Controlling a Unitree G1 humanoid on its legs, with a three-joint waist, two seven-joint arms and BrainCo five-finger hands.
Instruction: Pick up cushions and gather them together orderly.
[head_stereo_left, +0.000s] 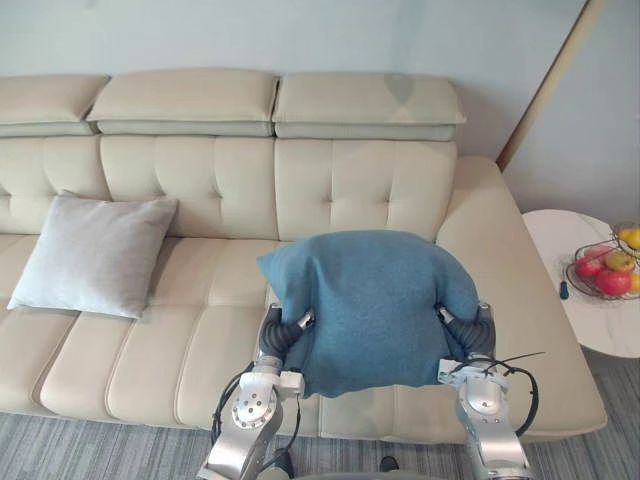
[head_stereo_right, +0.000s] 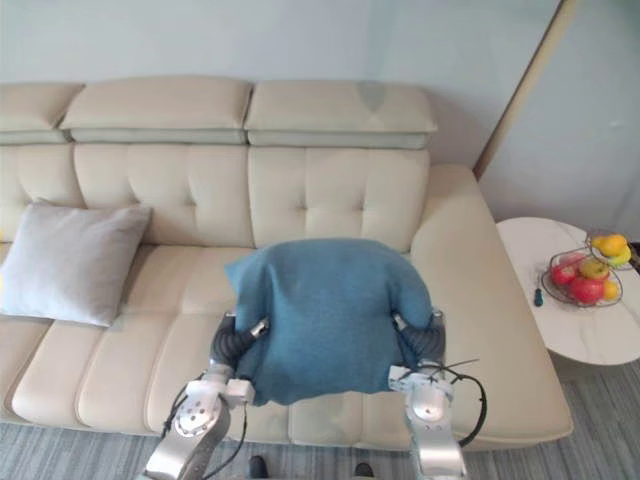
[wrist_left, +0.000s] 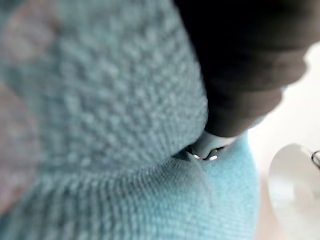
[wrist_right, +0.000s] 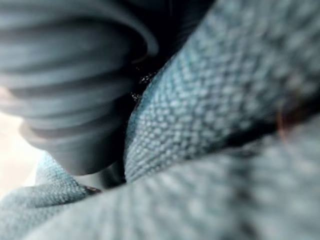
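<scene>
A blue knitted cushion (head_stereo_left: 370, 305) is held up in front of me, over the right half of the cream sofa (head_stereo_left: 200, 330). My left hand (head_stereo_left: 283, 335) presses against its left side and my right hand (head_stereo_left: 468, 335) against its right side, both partly buried in the cloth. The left wrist view has the blue knit (wrist_left: 100, 125) pressed close against the hand's dark cover (wrist_left: 240, 65). In the right wrist view, the same cloth (wrist_right: 215, 100) bulges beside the ribbed cover (wrist_right: 65, 75). A light grey cushion (head_stereo_left: 92, 252) leans against the sofa's backrest at the left.
A round white side table (head_stereo_left: 575, 250) stands right of the sofa, carrying a wire basket of fruit (head_stereo_left: 605, 265). A slanted wooden pole (head_stereo_left: 545, 80) rises behind the sofa's right arm. Bare seat lies between the two cushions.
</scene>
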